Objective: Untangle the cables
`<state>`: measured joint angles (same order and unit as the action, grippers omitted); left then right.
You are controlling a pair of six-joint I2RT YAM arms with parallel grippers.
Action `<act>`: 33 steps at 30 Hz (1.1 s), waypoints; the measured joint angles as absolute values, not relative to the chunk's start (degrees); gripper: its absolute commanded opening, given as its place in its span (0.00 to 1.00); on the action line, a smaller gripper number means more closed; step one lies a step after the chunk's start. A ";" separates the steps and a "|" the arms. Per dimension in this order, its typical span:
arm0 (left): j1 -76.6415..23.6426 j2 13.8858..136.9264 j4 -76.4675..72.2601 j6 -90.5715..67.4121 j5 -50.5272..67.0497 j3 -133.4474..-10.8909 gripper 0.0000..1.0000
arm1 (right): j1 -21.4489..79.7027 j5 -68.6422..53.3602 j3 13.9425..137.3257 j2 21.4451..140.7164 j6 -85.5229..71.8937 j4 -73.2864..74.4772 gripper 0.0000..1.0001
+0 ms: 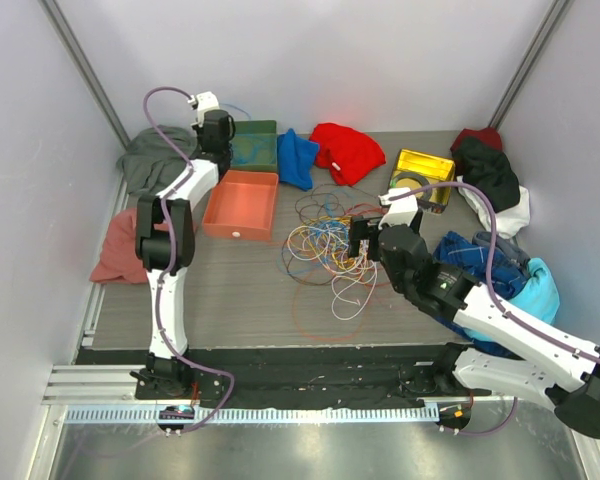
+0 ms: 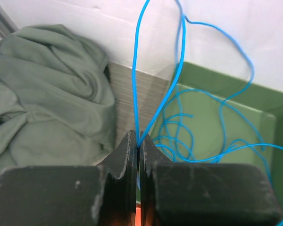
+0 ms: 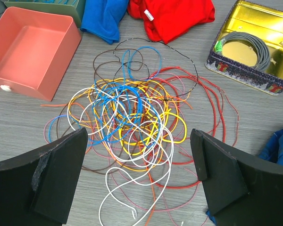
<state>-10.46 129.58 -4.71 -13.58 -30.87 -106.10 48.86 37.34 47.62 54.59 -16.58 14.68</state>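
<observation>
In the middle of the table (image 1: 240, 290) lies the tangle of cables (image 3: 132, 117), many coloured loops crossing each other. The right gripper (image 3: 137, 141) hangs well above its right side, jaws spread wide and holding nothing, probably ready to come down on one loop. Far on the left, the left gripper (image 2: 138, 141) is pinched tight on one blue cable (image 2: 134, 70) over the green box (image 2: 254, 99). More blue loops lie there, so it seems separated cables are collected in it.

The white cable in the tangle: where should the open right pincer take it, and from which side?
Take the white cable at its loose loop on the near edge of the cables, from above: that loop lies flat and nearly alone; the rest is buried.
</observation>
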 measured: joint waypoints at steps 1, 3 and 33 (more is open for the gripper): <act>-10.48 129.75 -4.32 -14.04 -30.41 -106.83 0.00 | 48.82 37.34 47.62 54.76 -16.58 14.57 1.00; -10.50 130.61 -3.86 -14.96 -29.52 -109.45 0.00 | 48.66 37.32 47.62 55.22 -16.56 14.57 1.00; -12.38 122.34 -0.95 -19.31 -25.76 -108.18 0.99 | 47.37 34.26 47.59 56.12 -18.61 14.06 1.00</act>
